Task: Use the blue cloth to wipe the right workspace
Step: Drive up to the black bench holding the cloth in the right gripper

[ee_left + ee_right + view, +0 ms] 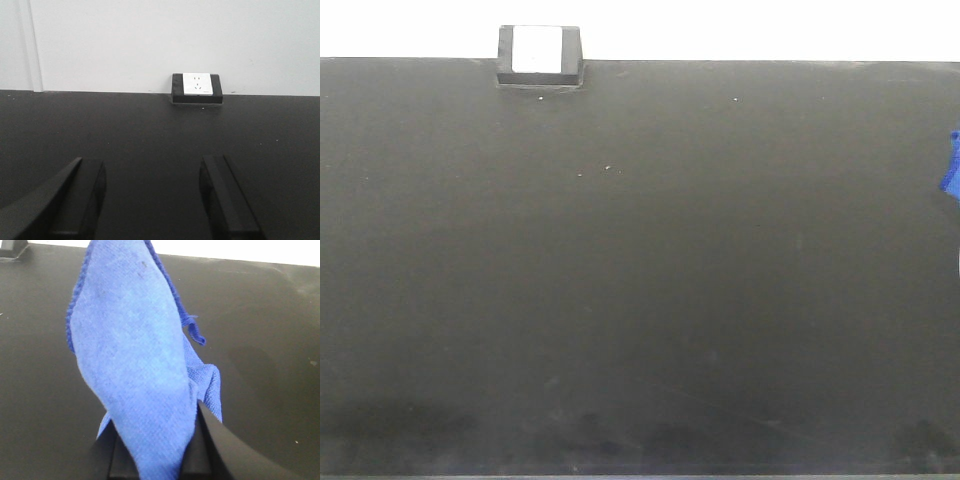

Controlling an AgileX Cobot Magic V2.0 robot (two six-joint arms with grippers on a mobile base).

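Observation:
The blue cloth hangs from my right gripper, which is shut on its lower end; the cloth drapes forward over the black table. In the front view only a small blue edge of the cloth shows at the far right. My left gripper is open and empty, its two black fingers wide apart well above the black table. Neither gripper shows in the front view.
A black box with a white socket plate stands at the table's back edge, left of centre; it also shows in the left wrist view. A white wall runs behind the table.

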